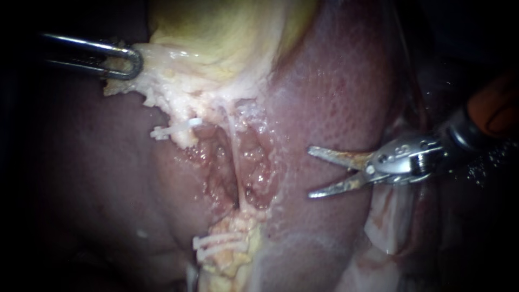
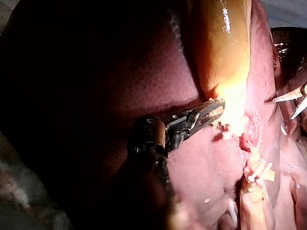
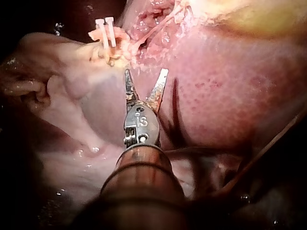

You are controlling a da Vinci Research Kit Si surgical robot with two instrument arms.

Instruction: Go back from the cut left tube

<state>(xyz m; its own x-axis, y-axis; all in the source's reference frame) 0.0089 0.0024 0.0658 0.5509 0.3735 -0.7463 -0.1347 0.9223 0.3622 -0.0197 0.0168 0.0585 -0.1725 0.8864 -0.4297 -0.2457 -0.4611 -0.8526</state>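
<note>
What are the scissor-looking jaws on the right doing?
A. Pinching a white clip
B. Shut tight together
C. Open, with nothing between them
C: the right instrument has a clear gap between its jaws, which hang over the liver and hold nothing.

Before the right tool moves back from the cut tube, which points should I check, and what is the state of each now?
1. Right tool open, holding nothing: ok.
2. Upper clip and lower clips in place: ok.
3. Right tool apart from all clips: ok.
4. Left tool shut on the pale tissue: ok.
5. Free room behind the right tool: cannot tell.
</note>
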